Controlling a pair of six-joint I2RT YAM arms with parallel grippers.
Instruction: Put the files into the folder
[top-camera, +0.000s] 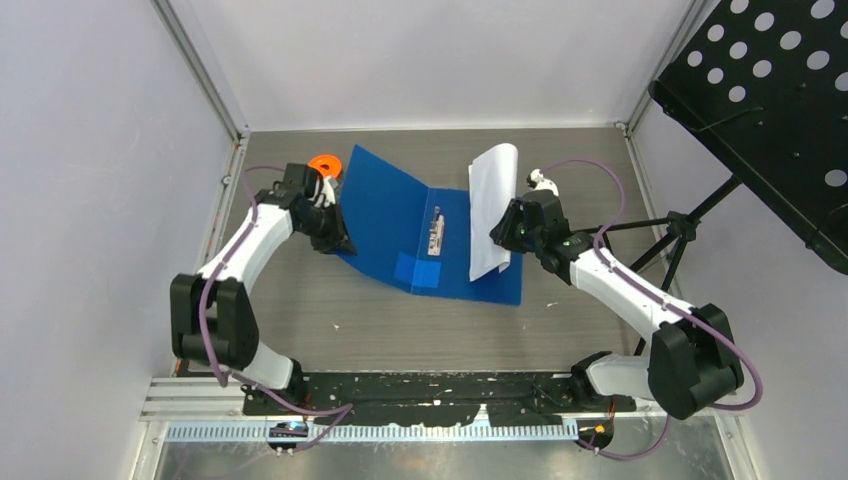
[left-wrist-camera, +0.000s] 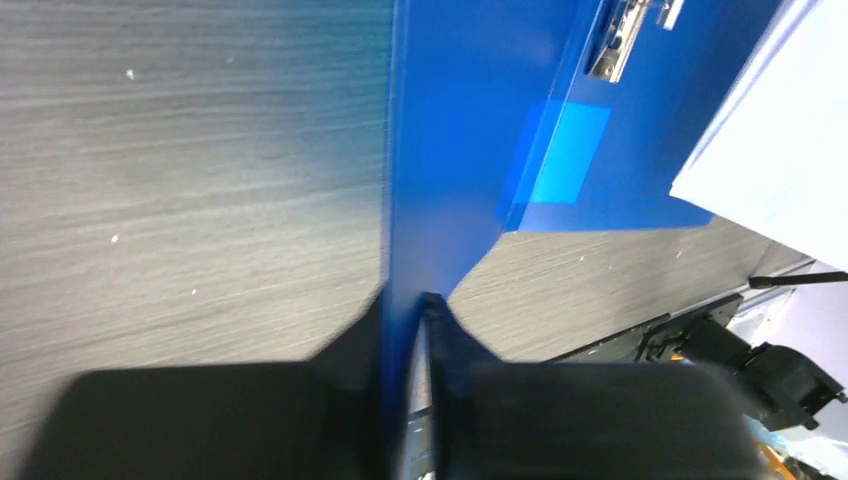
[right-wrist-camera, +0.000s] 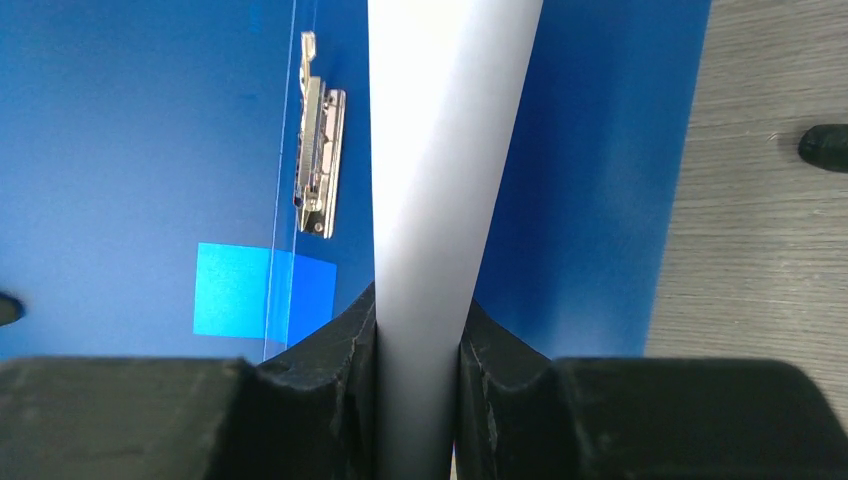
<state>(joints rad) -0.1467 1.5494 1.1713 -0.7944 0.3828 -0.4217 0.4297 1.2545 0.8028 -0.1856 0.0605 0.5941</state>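
Observation:
The blue folder (top-camera: 400, 215) lies open at mid-table, its metal clip (right-wrist-camera: 318, 160) along the spine. Its left cover (left-wrist-camera: 450, 150) is raised off the table, and my left gripper (top-camera: 335, 238) is shut on that cover's near-left edge, with the blue sheet pinched between the jaws (left-wrist-camera: 405, 310). The files (top-camera: 492, 205), white paper curled into an arch, hang over the folder's right half. My right gripper (top-camera: 508, 232) is shut on their near right edge, and the paper (right-wrist-camera: 450, 150) runs up from between the jaws (right-wrist-camera: 418, 320).
An orange ring-shaped object (top-camera: 324, 163) sits behind the left gripper at the folder's far left corner. A black perforated panel (top-camera: 770, 100) on a tripod stand (top-camera: 680, 225) overhangs the right side. Walls close in the table on the left, back and right.

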